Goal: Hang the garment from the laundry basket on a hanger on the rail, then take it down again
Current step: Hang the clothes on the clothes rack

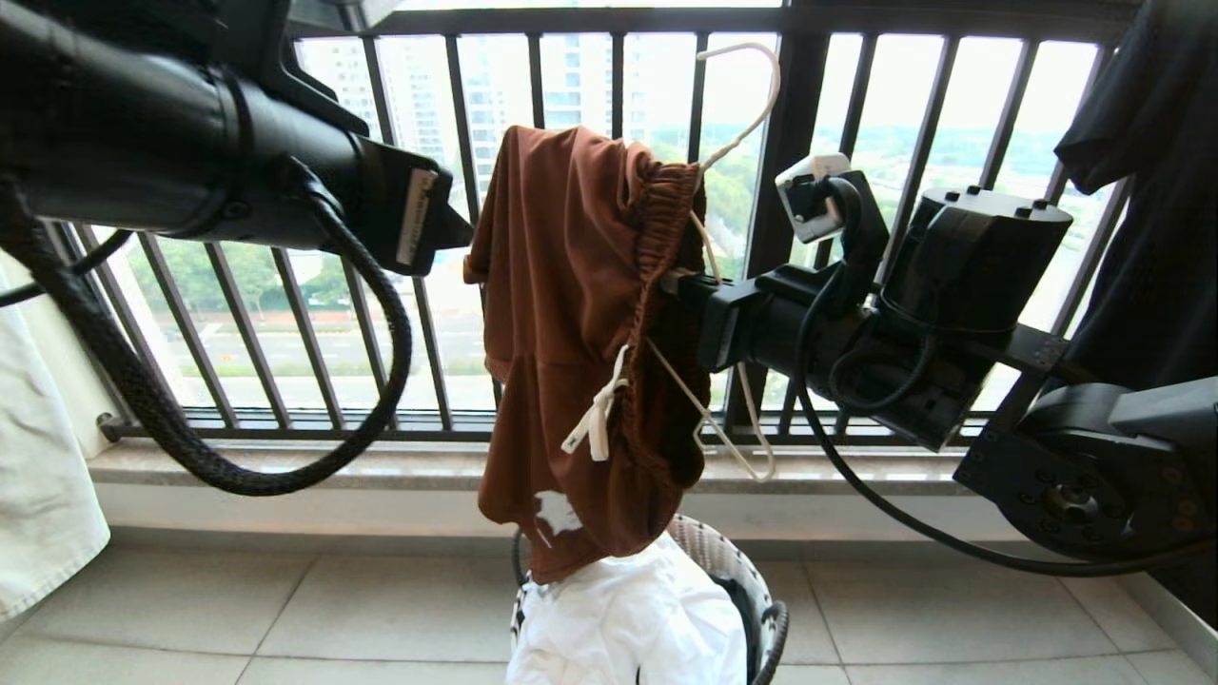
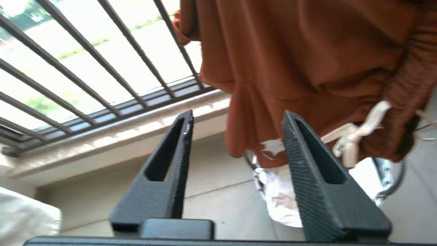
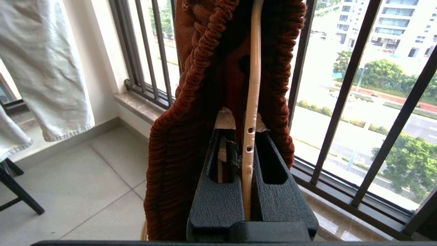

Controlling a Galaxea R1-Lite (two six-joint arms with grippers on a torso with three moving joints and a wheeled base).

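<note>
Balcony bars (image 1: 609, 238) and pale floor tiles fill the background. At centre frame the shorts (image 1: 580, 342) drape over the hanger (image 1: 752, 114), which the right gripper (image 3: 251, 136) pinches tight at its wire, arm reaching in from the right. Below, at bottom centre, sits the basket (image 1: 761, 609) with white cloth inside, the shorts' hem just above it. From the upper left the left gripper (image 2: 239, 136) stands apart from the shorts, fingers spread and holding nothing.
</note>
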